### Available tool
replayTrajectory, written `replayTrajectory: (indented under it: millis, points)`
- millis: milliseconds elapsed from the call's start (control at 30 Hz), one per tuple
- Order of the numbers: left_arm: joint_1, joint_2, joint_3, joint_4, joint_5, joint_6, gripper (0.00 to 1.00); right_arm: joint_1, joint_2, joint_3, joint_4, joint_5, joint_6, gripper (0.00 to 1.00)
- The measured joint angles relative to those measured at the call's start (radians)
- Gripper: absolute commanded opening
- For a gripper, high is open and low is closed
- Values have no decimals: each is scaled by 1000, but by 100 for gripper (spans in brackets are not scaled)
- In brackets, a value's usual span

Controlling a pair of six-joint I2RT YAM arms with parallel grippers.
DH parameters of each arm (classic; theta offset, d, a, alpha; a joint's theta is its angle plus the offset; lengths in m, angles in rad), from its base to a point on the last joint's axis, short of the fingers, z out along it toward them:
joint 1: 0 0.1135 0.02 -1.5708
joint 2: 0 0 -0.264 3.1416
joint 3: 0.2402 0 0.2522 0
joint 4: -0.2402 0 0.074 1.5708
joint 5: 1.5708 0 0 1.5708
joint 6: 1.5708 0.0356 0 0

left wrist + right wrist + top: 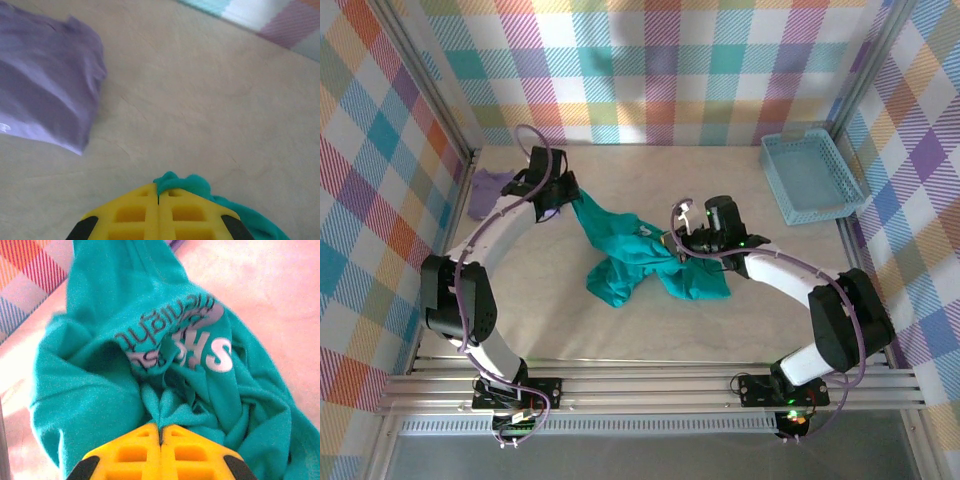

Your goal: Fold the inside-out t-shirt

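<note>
The teal-green t-shirt (645, 262) lies crumpled in the middle of the table, one end stretched up toward the back left. My left gripper (563, 203) is shut on that upper end; in the left wrist view a bunch of teal cloth (186, 183) pokes out between the closed yellow fingers (131, 214). My right gripper (672, 243) is shut on a fold at the shirt's right side. The right wrist view has the yellow fingers (187, 450) pinching teal fabric (95, 400), with the pale print (210, 351) just beyond them.
A lavender-purple folded garment (488, 190) lies at the back left, close to my left gripper, and appears as lavender cloth (45, 100) in the left wrist view. A light blue plastic basket (813, 177) stands at the back right. Plaid walls enclose the table.
</note>
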Motion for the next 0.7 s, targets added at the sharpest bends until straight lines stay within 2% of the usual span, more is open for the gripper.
replayTrajectory:
  millis: [200,400,600,633,700]
  points:
    - [-7,-49,-221,133,123,-38,0,-4,-7,119,42,67,26,0]
    - [-7,-90,-319,167,106,-41,0,-37,-97,202,108,56,71,0]
    - [-7,-35,-414,217,101,-46,0,-80,-139,197,222,8,157,0]
    - [-7,-25,-433,223,103,-48,2,-88,-139,192,233,2,166,0]
    - [-7,-23,-486,243,117,-55,22,-98,-135,180,240,-20,176,0]
